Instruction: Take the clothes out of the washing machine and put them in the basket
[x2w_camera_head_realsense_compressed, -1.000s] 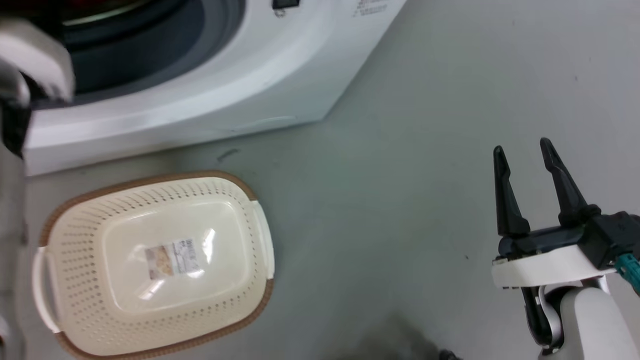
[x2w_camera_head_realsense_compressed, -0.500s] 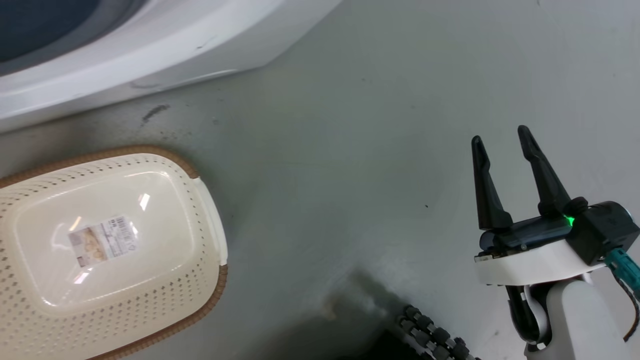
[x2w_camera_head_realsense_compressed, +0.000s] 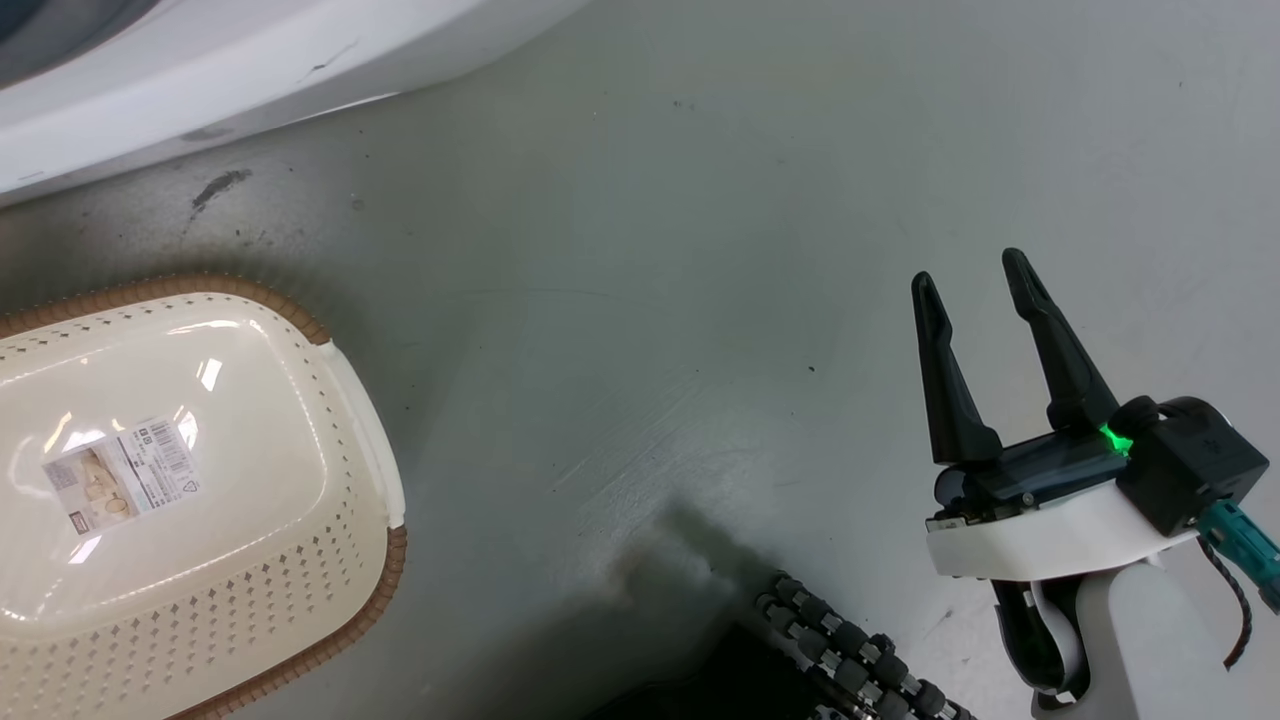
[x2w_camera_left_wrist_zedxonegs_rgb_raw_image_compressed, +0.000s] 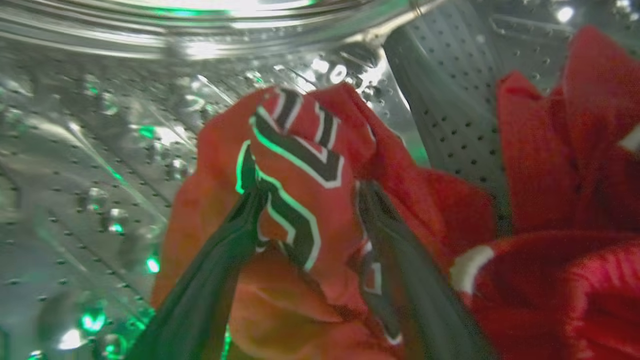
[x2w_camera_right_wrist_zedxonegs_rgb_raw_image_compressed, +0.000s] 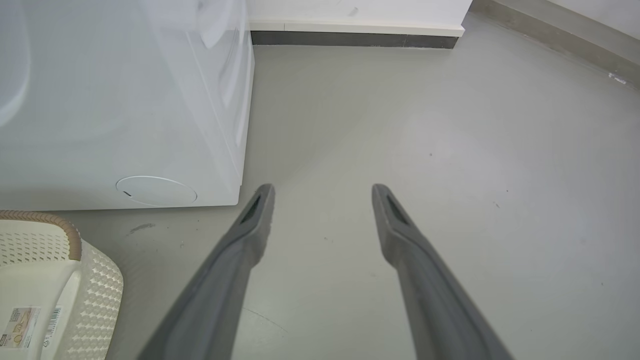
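My left claw (x2w_camera_left_wrist_zedxonegs_rgb_raw_image_compressed: 310, 189) is working inside the washing machine's drum (x2w_camera_left_wrist_zedxonegs_rgb_raw_image_compressed: 75, 190). Its fingers are standing well apart, straddling a raised fold of the jersey (x2w_camera_left_wrist_zedxonegs_rgb_raw_image_compressed: 300, 145), with cloth touching both. The striped garment (x2w_camera_left_wrist_zedxonegs_rgb_raw_image_compressed: 560, 260) is lying just beside. My right claw (x2w_camera_head_realsense_compressed: 975, 285) is gaping wide above the floor (x2w_camera_head_realsense_compressed: 640, 300). The basket (x2w_camera_head_realsense_compressed: 150, 290) is sitting near the washing machine (x2w_camera_head_realsense_compressed: 200, 80).

Right tool (x2w_camera_head_realsense_compressed: 968, 268): black fingers (x2w_camera_head_realsense_compressed: 945, 390), white wrist, teal cable.
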